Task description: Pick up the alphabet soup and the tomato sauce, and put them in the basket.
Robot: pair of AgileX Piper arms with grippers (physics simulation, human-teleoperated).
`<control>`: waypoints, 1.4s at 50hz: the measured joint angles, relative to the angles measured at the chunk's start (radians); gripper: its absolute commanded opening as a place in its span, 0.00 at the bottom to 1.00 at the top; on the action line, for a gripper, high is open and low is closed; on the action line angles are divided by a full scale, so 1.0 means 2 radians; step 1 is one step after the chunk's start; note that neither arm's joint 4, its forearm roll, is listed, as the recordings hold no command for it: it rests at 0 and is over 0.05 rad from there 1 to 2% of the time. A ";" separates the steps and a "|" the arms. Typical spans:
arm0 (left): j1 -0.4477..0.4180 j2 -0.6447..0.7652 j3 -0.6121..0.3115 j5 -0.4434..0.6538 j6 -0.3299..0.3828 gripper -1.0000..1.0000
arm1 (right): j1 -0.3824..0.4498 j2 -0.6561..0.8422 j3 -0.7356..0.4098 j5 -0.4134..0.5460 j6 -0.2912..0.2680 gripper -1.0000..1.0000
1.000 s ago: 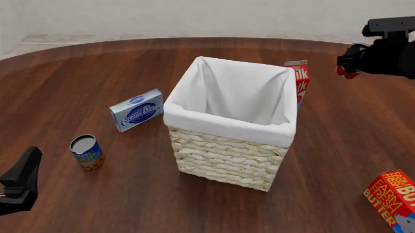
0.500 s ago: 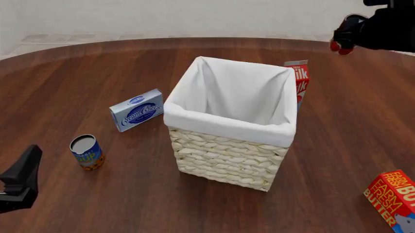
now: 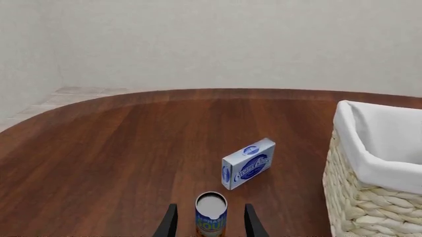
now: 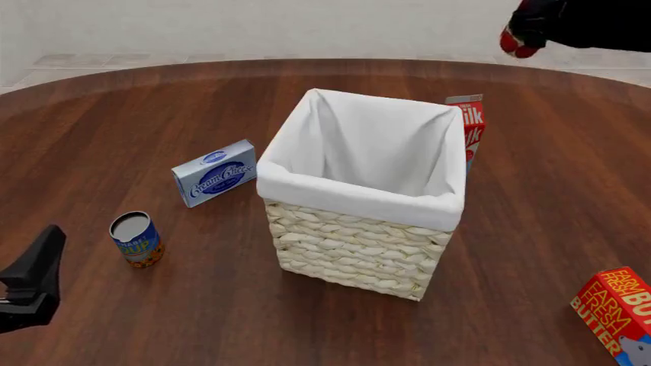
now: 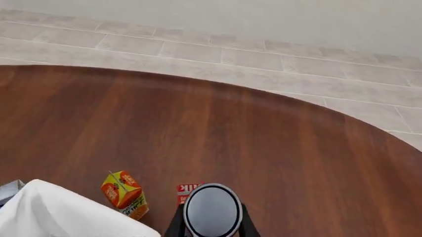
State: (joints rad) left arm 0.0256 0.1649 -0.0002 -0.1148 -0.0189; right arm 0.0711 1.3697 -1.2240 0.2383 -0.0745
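Note:
The alphabet soup, a blue and orange can with a silver top, stands on the table left of the basket. My left gripper is open, low at the near left, short of the can. In the left wrist view the can stands just ahead between the open fingers. My right gripper is high at the far right, beyond the basket, shut on the tomato sauce. In the right wrist view its silver top shows between the fingers.
A blue cream cheese box lies left of the basket. A red-and-white milk carton stands behind its right corner. A red butter box lies at the near right. An orange juice carton stands behind the basket.
My right gripper has risen and drifted left toward the basket with the tomato sauce in it. The left arm and the alphabet soup have not moved.

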 measured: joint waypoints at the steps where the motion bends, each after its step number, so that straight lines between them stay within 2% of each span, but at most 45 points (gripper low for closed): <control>1: 0.000 -0.002 0.000 0.002 0.000 1.00 | 0.003 -0.001 -0.001 0.001 0.000 0.00; 13: 0.000 -0.020 0.000 0.019 0.000 1.00 | 0.036 -0.020 -0.006 0.010 0.005 0.00; 31: 0.000 -0.002 0.000 0.002 0.002 1.00 | 0.088 -0.046 -0.001 0.018 0.010 0.00; 49: 0.000 -0.030 0.000 0.029 0.002 1.00 | 0.141 -0.073 0.011 0.029 0.012 0.00; 70: 0.001 -0.001 0.000 0.000 0.001 1.00 | 0.199 -0.100 0.029 0.045 0.013 0.00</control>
State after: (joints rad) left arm 0.0274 0.1631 -0.0002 -0.1146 -0.0170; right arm 0.4697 1.1692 -1.1667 0.3287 -0.0475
